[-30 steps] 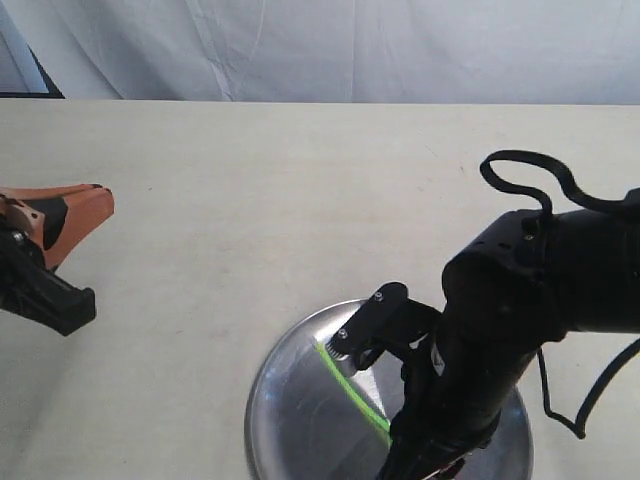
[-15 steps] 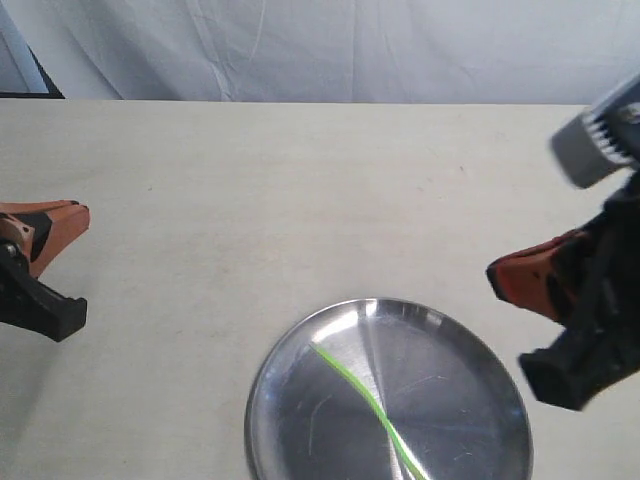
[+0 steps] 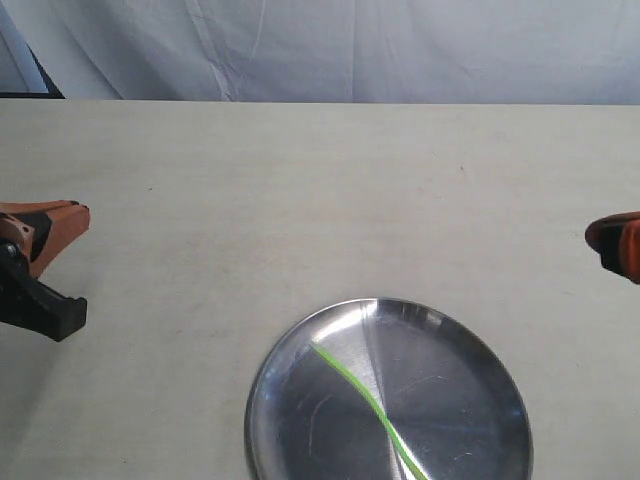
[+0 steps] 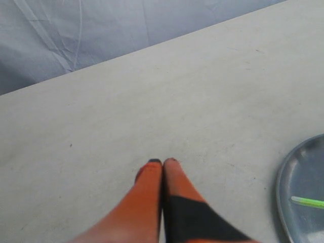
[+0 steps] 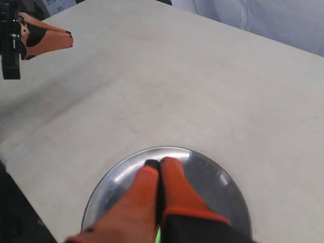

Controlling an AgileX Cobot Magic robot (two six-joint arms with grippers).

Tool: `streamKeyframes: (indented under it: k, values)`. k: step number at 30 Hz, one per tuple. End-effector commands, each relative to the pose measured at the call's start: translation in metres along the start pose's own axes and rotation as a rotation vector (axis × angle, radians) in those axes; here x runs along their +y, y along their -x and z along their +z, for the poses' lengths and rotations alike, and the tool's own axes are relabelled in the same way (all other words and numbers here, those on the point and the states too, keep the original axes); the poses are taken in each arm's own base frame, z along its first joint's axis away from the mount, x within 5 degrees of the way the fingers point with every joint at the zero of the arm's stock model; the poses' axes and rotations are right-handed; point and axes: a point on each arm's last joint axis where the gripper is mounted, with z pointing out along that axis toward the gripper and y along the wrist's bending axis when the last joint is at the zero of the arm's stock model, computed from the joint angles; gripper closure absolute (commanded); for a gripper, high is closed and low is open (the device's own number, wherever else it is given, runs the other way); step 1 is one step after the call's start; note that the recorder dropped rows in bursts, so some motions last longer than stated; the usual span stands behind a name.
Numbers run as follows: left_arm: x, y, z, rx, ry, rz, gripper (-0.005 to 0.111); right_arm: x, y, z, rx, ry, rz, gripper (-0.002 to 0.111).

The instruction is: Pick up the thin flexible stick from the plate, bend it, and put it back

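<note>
The silver plate (image 3: pixel 450 400) lies at the table's near edge, partly cut off by the frame. The thin neon-green stick (image 3: pixel 362 395) rests diagonally across it, free of both grippers. My left gripper (image 3: pixel 82 215) hovers at the far left, orange fingers pressed together and empty; its wrist view shows the shut tips (image 4: pixel 163 162) over bare table, with the plate's rim (image 4: pixel 281 192) and one stick end (image 4: pixel 308 202) off to the side. Only an orange tip of my right gripper (image 3: pixel 596 236) shows at the right edge. In its wrist view it (image 5: pixel 159 162) is shut, above the plate (image 5: pixel 223 185).
The pale beige table (image 3: pixel 300 200) spreads wide around the plate. A white cloth backdrop (image 3: pixel 330 50) hangs behind the table's far edge.
My right arm has lifted off the plate and pulled back to the right edge, leaving the stick lying on the plate. The left gripper drifted slightly left, then held still.
</note>
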Motion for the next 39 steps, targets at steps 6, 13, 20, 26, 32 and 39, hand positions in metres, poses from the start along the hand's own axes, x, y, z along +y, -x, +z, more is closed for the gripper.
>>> streamKeyframes:
  k: [6, 13, 20, 26, 32, 39]
  values:
    - [0.0, 0.002, -0.001, -0.007, 0.002, -0.006, 0.106, -0.011, -0.014, -0.025, -0.185, -0.111, 0.069, 0.108]
    - [0.0, 0.002, -0.001, -0.007, 0.002, -0.006, 0.106, -0.038, -0.096, 0.013, -0.495, -0.382, 0.02, 0.108]
    - [0.0, 0.002, -0.001, -0.007, 0.002, -0.006, 0.106, -0.05, -0.149, 0.034, -0.429, -0.515, 0.095, 0.108]
    - [0.0, 0.002, -0.001, -0.007, 0.002, -0.006, 0.106, -0.05, -0.15, 0.034, -0.415, -0.516, 0.099, 0.108]
    - [0.0, 0.002, -0.001, -0.006, 0.003, -0.006, 0.106, -0.05, -0.15, 0.034, -0.419, -0.515, 0.098, 0.108]
    - [0.001, 0.001, -0.001, -0.004, 0.005, -0.006, 0.106, -0.05, -0.15, 0.034, -0.419, -0.515, 0.098, 0.108]
